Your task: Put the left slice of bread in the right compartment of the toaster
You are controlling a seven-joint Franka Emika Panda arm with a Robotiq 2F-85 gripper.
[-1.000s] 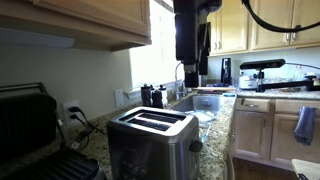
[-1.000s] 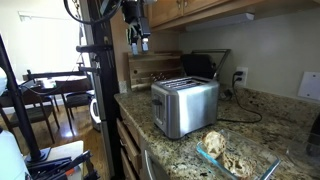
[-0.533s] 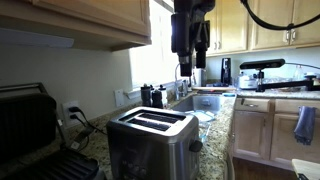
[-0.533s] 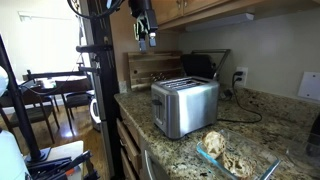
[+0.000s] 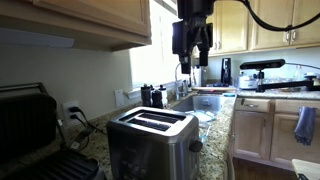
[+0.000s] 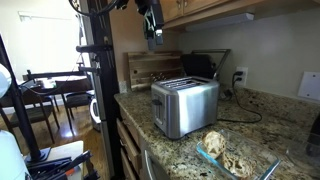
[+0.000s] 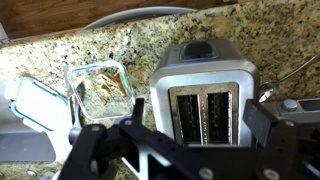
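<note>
On the counter [image 7: 150, 45], far to the left in the wrist view, lies a blue lid [image 7: 35, 100]. Just beside it sits a clear dish [image 7: 98, 66] with the bread [image 7: 105, 90] in it. Next comes the toaster [image 7: 205, 95], standing apart from the dish; in an exterior view it stands close to the counter's front edge [image 6: 185, 105]. Its two long slots look brownish inside, but that is not bread, only the heating wires. The gripper [image 7: 185, 150] hangs high over the toaster, with its jaws spread wide and nothing between them. Both exterior views show it up by the cupboards [image 5: 191, 62] [image 6: 156, 40], well above everything. So the job looks not yet begun. No slice is held, and the robot likely has to go down, take the left slice, lift it and drop it into the right slot.
</note>
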